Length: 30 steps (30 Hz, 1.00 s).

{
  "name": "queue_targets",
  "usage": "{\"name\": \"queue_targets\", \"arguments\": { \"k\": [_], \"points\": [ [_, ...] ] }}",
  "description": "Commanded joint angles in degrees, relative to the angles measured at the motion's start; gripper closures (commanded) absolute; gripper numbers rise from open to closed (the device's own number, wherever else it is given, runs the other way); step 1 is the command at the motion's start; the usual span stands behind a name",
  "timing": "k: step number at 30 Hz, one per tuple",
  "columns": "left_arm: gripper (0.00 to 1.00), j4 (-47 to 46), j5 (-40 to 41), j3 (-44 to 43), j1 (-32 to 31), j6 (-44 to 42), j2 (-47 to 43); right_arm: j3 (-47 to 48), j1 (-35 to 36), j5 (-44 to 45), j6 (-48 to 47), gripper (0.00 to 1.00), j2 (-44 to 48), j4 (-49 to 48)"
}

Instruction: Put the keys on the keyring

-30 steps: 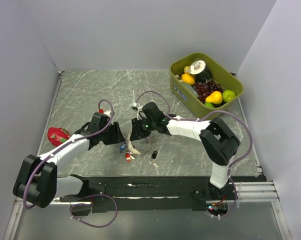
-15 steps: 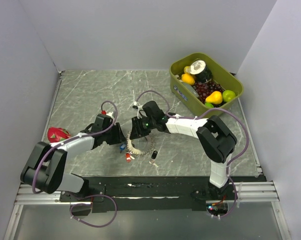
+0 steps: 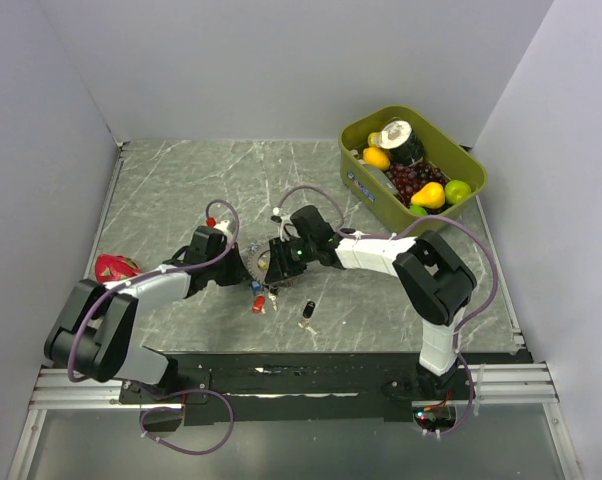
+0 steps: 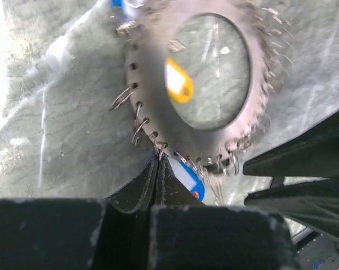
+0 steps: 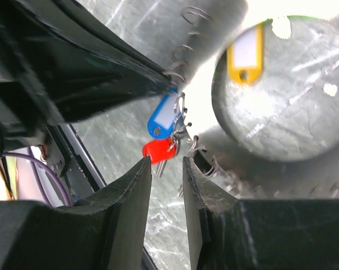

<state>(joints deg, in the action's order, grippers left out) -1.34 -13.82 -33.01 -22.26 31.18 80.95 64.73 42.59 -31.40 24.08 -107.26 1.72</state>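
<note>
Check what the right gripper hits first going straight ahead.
Likely the red key, just beyond the fingers of the right gripper and in line with their gap; the blue key lies past it. Depth is unclear.

My keyring point(image 4: 150, 107) looks dull grey metal, rough with wire coils; the blue key point(image 5: 161, 119) and red key point(image 5: 158, 151) heads are glossy plastic. The table point(image 3: 171, 190) is smooth, marbled grey stone-look.

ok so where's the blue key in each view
top external: blue key sits left of centre, just below the keyring.
left wrist: blue key at bottom centre, under the ring's lower rim.
right wrist: blue key centre-left, directly above the red key.
shared landmark: the keyring, next to the blue key in all three.
</note>
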Motion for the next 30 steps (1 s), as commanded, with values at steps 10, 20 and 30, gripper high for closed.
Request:
{"name": "queue_targets", "arguments": {
  "k": [10, 20, 30],
  "points": [
    [0.99, 25.66, 4.42, -18.48, -2.78, -9.71, -9.40, -1.54, -2.69, -0.42, -5.44, 0.60, 12.51, 0.13],
    [0.99, 31.23, 0.82, -22.88, -4.89, -26.25, -18.01, -4.87, -3.12, -0.68, -8.69, 0.29, 24.73, -2.93],
    [0.99, 25.17, -16.22, -21.83, -5.16, -38.47, -31.72, -5.67, -3.13, -9.55, -9.13, 0.28, 32.20, -8.39]
  ]
}}
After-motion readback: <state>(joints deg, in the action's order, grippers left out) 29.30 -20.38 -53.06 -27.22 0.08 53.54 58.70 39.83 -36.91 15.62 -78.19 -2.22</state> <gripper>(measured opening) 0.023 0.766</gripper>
